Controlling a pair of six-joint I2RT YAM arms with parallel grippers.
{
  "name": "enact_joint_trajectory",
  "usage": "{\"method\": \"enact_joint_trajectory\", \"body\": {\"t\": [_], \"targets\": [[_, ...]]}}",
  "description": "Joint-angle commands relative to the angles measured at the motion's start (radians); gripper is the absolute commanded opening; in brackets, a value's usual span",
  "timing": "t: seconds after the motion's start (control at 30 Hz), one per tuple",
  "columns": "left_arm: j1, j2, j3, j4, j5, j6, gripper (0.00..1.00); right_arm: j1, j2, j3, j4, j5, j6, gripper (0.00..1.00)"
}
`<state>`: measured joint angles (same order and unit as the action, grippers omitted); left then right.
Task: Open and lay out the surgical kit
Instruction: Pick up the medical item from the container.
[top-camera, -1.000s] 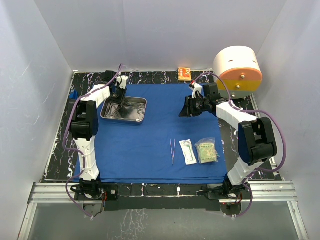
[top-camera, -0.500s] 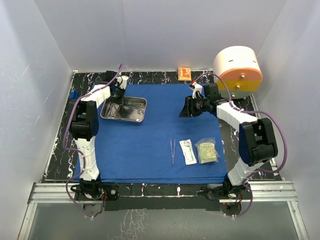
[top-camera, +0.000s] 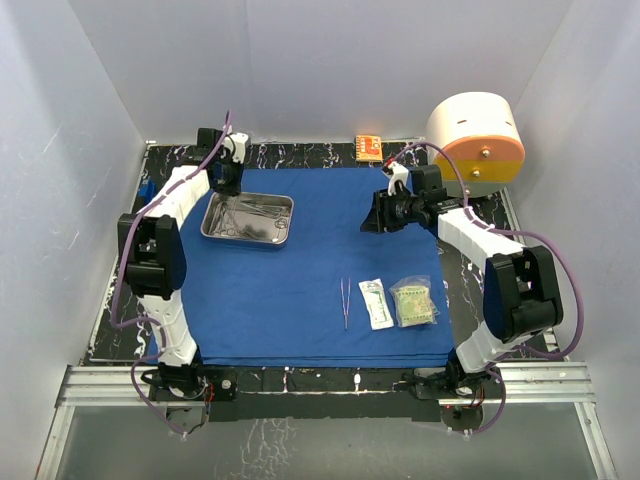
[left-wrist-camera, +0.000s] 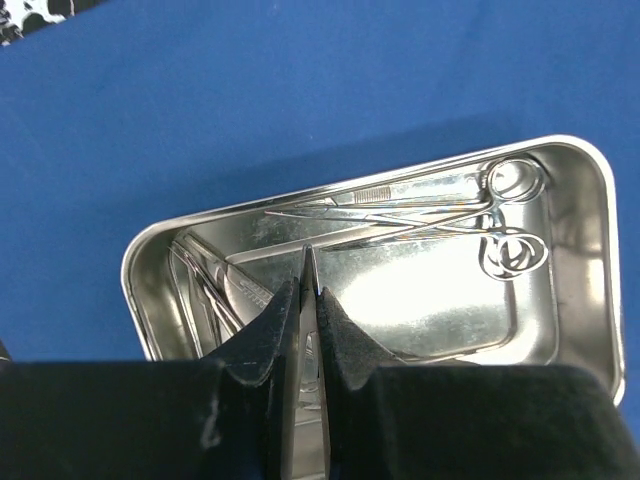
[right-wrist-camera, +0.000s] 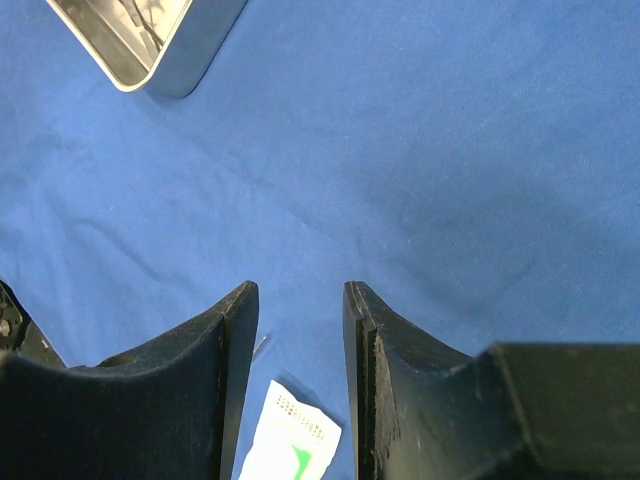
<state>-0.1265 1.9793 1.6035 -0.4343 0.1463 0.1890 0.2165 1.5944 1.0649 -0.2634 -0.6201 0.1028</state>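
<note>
The steel tray (left-wrist-camera: 590, 250) sits on the far-left part of the spread blue cloth (top-camera: 300, 270), with ring-handled forceps (left-wrist-camera: 420, 205) lying inside it. The left gripper (left-wrist-camera: 308, 300) hangs over the tray, jaws pinched on a slim metal instrument (left-wrist-camera: 308, 258) (which kind, I cannot tell). Tweezers (top-camera: 345, 300), a white packet (top-camera: 376, 303) and a greenish packet (top-camera: 414, 302) lie side by side on the near-right cloth. The right gripper (right-wrist-camera: 300, 295) hovers above bare cloth, jaws narrowly parted, holding nothing.

Blue drape (top-camera: 300, 270) spread flat; steel tray (left-wrist-camera: 590, 300) at its far-left, forceps (left-wrist-camera: 470, 215) inside, slim instrument (left-wrist-camera: 309, 268) lifted above; tweezers (top-camera: 345, 300) and two packets (top-camera: 376, 303) (top-camera: 414, 302) front-right.
</note>
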Motion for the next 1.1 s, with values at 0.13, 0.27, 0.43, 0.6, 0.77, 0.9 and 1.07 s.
{"method": "enact_joint_trajectory", "body": {"t": [0.13, 0.27, 0.43, 0.6, 0.77, 0.9, 1.07], "targets": [[-0.001, -0.152, 0.003, -0.003, 0.025, -0.045, 0.00, -0.003, -0.049, -0.008, 0.051, 0.012, -0.018, 0.37], [-0.008, -0.182, 0.007, -0.017, 0.019, -0.055, 0.00, -0.003, -0.056, -0.009, 0.049, 0.017, -0.021, 0.37], [-0.019, -0.231, -0.013, -0.022, 0.013, -0.080, 0.00, -0.003, -0.071, -0.015, 0.050, 0.020, -0.029, 0.38], [-0.058, -0.292, -0.033, -0.038, -0.013, -0.125, 0.00, -0.010, -0.069, -0.016, 0.048, 0.021, -0.046, 0.38], [-0.138, -0.393, -0.099, -0.033, -0.060, -0.160, 0.00, -0.013, -0.061, 0.013, 0.001, 0.046, -0.093, 0.37], [-0.218, -0.473, -0.178, -0.039, -0.077, -0.195, 0.00, -0.015, -0.082, 0.010, -0.017, 0.083, -0.155, 0.38], [-0.289, -0.562, -0.287, -0.014, -0.069, -0.233, 0.00, -0.029, -0.116, -0.022, -0.014, 0.159, -0.225, 0.38]]}}
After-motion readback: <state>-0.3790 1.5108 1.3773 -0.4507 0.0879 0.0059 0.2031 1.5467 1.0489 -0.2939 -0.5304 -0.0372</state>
